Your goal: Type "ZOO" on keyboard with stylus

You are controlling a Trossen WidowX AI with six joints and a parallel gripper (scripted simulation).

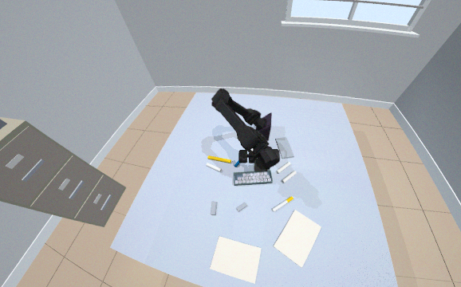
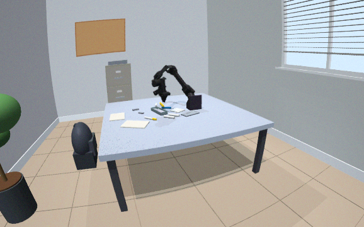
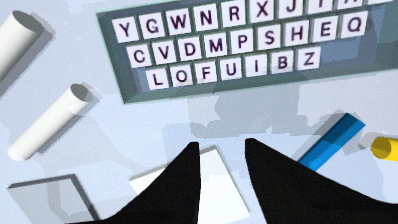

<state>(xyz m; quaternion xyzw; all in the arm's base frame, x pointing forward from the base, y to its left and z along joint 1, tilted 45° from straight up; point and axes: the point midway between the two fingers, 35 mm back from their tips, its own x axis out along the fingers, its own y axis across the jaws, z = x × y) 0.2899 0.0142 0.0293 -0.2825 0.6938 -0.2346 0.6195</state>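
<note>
The keyboard (image 1: 253, 178) (image 2: 159, 111) (image 3: 340, 52) is a dark grey-green tray with white letter keys. In the wrist view the Z key (image 3: 309, 58) ends its nearest row, and the O key (image 3: 181, 76) is second in that row. A blue stick (image 1: 237, 163) (image 2: 166, 107) (image 3: 332, 142), which looks like the stylus, lies aslant on the desk beside the keyboard. My gripper (image 2: 164, 101) (image 3: 221, 148) is partly open and empty, pointing down above the desk on the arm's side of the keyboard. The blue stick is to the right of both fingers in the wrist view, partly behind one.
A yellow stick (image 1: 219, 159) (image 3: 386, 148) lies near the blue one. White sticks (image 1: 283, 167) (image 3: 50, 122) lie on the keyboard's other side, near a grey slab (image 1: 284, 148) (image 3: 50, 200). A white pad (image 3: 220, 180) lies below the fingers. A yellow-ended white marker (image 1: 282, 203) lies farther out.
</note>
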